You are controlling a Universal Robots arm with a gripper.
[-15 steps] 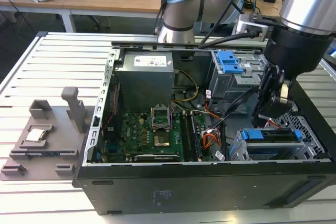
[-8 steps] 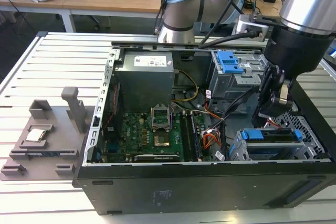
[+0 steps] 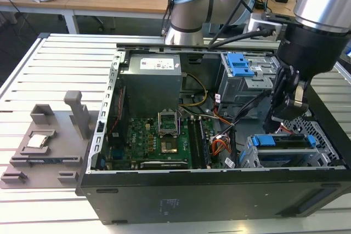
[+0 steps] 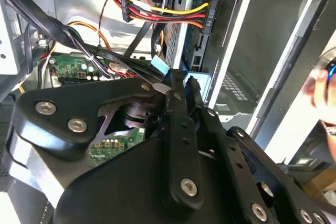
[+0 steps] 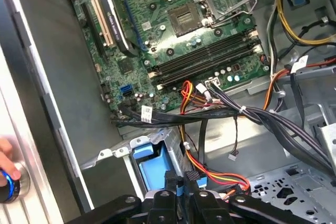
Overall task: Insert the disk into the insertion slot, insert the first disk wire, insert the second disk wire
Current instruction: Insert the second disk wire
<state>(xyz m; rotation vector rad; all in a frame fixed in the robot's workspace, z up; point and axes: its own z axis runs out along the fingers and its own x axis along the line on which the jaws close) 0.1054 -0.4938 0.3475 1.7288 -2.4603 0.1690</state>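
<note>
The disk (image 3: 282,142), framed by its blue carrier, lies inside the insertion slot (image 3: 249,160), a grey perforated cage at the case's front corner on the exterior view's right. My gripper (image 3: 281,116) hangs just above the cage's inner end. In both wrist views its fingers (image 4: 176,90) stand together, shut, right at the blue carrier (image 5: 152,163). A bundle of red, yellow and orange wires (image 5: 191,156) runs down to a black connector beside my fingertips (image 5: 173,179). I cannot tell whether anything is pinched between them.
The open case holds the motherboard (image 3: 159,135), the power supply (image 3: 151,80) and a taller bay with a blue clip (image 3: 240,64). Black cable bundles (image 5: 262,121) cross beside the cage. A person's hand (image 5: 5,169) rests outside the case wall. A grey fixture (image 3: 46,141) lies on the table.
</note>
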